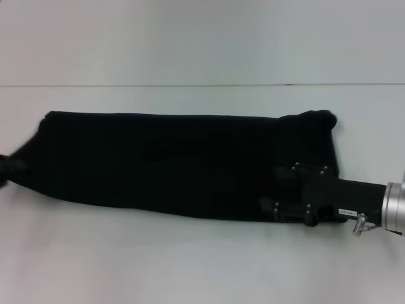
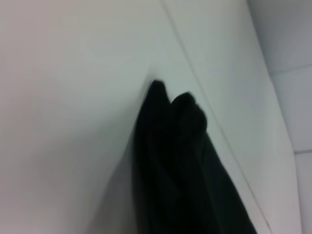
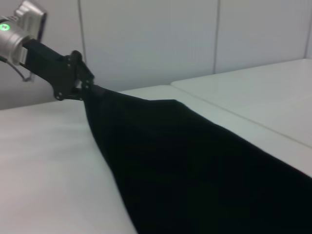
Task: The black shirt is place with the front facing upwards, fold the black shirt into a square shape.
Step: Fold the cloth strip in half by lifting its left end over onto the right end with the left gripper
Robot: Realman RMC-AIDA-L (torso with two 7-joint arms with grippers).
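Table (image 1: 190,266) bearing the black shirt (image 1: 177,164), a long band lying left to right. Right gripper (image 1: 297,193) at its right end, left gripper (image 3: 80,83) clamped on its left end; right fingers open.

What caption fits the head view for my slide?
Black shirt folded into a long band across the white table, right gripper on one end, left gripper at the other.
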